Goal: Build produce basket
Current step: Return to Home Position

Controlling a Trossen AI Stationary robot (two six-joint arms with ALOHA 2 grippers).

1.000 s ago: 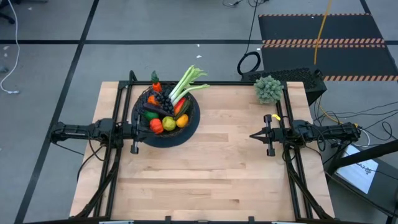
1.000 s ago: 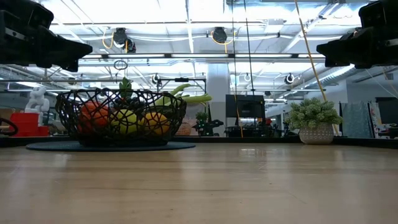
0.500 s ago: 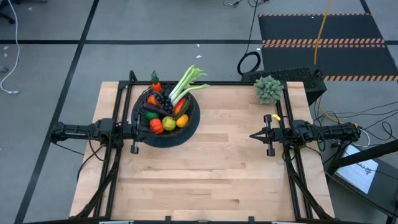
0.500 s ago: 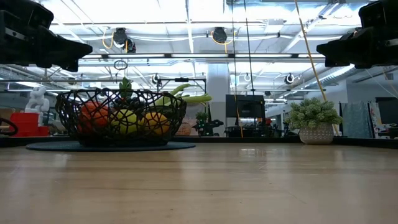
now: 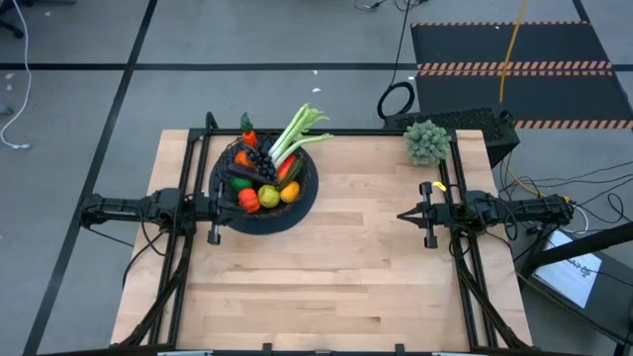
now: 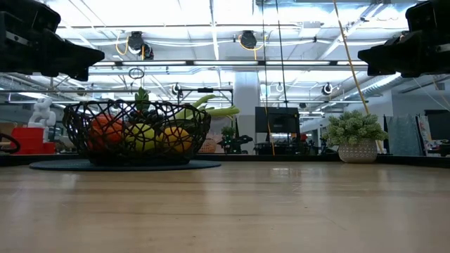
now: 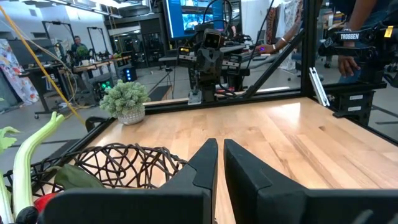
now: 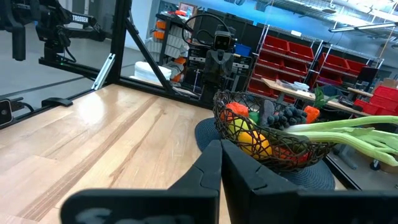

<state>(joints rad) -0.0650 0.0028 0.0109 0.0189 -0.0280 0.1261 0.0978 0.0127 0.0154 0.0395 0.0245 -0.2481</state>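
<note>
The black wire-mesh basket [image 5: 263,181] stands on a dark round mat near the table's far-left part, filled with produce: oranges, a lemon, dark grapes, a carrot and a long pale-green leafy stalk [image 5: 297,130] that sticks out over the far rim. The low view shows the basket [image 6: 137,132] upright on its base. My left gripper [image 5: 219,206] hovers shut at the basket's left near side, touching nothing. My right gripper [image 5: 402,215] is shut over the right part of the table, far from the basket [image 8: 272,133].
A grey-green frilly plant in a pot [image 5: 427,140] stands at the table's far right corner. Black frame rails run along the left and right table edges. Bare wood [image 5: 336,267] stretches across the middle and near half. People stand in the room beyond the table.
</note>
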